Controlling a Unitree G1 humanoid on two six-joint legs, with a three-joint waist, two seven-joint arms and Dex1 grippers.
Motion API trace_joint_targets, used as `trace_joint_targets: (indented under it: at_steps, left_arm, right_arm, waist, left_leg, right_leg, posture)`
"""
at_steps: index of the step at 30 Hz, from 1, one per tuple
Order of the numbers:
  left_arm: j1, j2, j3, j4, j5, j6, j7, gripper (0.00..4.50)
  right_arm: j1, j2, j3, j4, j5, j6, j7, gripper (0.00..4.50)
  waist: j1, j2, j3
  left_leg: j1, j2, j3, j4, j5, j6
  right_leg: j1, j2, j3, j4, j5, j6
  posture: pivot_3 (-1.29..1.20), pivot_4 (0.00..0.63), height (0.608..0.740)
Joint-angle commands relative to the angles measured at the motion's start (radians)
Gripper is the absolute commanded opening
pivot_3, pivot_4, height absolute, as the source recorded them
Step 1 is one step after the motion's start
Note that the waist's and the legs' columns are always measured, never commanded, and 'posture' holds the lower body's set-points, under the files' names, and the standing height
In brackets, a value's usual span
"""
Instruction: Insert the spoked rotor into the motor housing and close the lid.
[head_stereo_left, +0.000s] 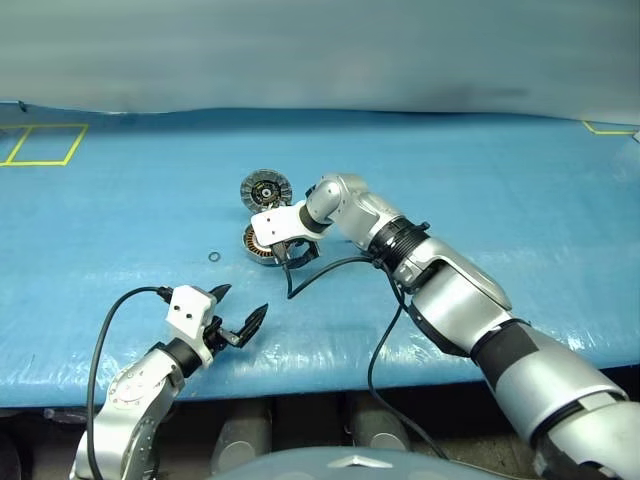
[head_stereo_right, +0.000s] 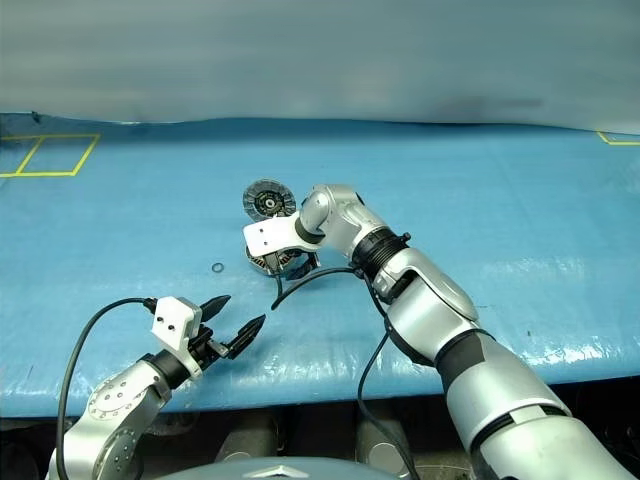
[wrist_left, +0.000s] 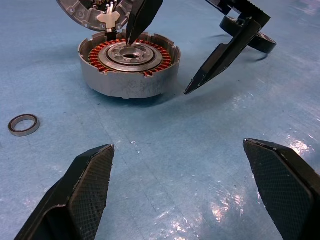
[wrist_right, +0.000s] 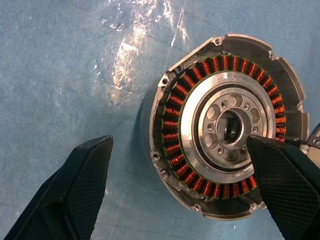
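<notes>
Nearest the front edge of the blue table (head_stereo_left: 520, 200), the left gripper (head_stereo_left: 240, 310) hovers low over the mat with its two black fingers spread wide and nothing between them. There's a good stretch of bare blue surface ahead of it before anything else starts.

A bit further out and off to the left sits a small metal ring (head_stereo_left: 214, 257), lying flat and on its own, well apart from the motor.

Then comes the motor housing (wrist_left: 129, 75), sitting flat with its copper windings facing up around the silver centre. The right gripper (head_stereo_left: 291, 254) is right over it, jaws wide open and empty; in the left wrist view one fingertip (wrist_left: 136, 24) points down at the centre hub while the other hangs outside the rim.

The lid (head_stereo_left: 266, 189) stands swung up behind the housing, inner face showing. Beyond that it's open mat to the far edge, with yellow tape squares (head_stereo_left: 40, 145) in the far left corner.
</notes>
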Motion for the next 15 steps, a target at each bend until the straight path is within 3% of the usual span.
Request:
trace_joint_targets:
  at_steps: [1, 6, 7, 15]
  left_arm:
    - [0.002, -0.006, 0.0, -0.043, 0.003, -0.025, 0.006, 4.5]
    - [-0.003, -0.009, -0.01, -0.036, 0.008, -0.034, 0.013, 4.5]
    - [-0.004, -0.01, -0.01, -0.035, 0.008, -0.035, 0.014, 4.5]
    - [-0.003, -0.014, -0.006, -0.036, 0.013, -0.037, 0.019, 4.5]
  right_arm:
    - [0.0, 0.012, -0.024, 0.0, -0.009, -0.016, 0.01, 4.47]
    - [0.01, 0.025, -0.029, 0.013, -0.016, -0.016, 0.015, 4.47]
    - [0.011, 0.026, -0.029, 0.015, -0.018, -0.017, 0.015, 4.3]
    - [0.02, 0.036, -0.036, 0.024, -0.032, -0.023, 0.016, 1.99]
  waist:
    - [-0.001, 0.0, 0.0]
    - [-0.002, 0.0, 0.0]
    - [-0.002, 0.0, 0.0]
    - [-0.002, 0.0, 0.0]
  left_leg:
    - [0.0, 0.0, 0.0, 0.0, 0.0, 0.0]
    - [0.001, 0.0, 0.0, 0.0, 0.0, 0.0]
    - [0.001, 0.0, 0.0, 0.0, 0.0, 0.0]
    - [0.002, 0.0, 0.0, 0.0, 0.0, 0.0]
  right_leg:
    - [0.0, 0.0, 0.0, 0.0, 0.0, 0.0]
    - [0.0, 0.0, 0.0, 0.001, 0.0, 0.0]
    - [0.0, 0.0, 0.0, 0.001, 0.0, 0.0]
    - [0.002, 0.0, 0.0, 0.0, 0.0, 0.0]
  posture:
    - [0.0, 0.15, 0.74]
    - [0.0, 0.15, 0.74]
    - [0.0, 0.15, 0.74]
    - [0.0, 0.15, 0.74]
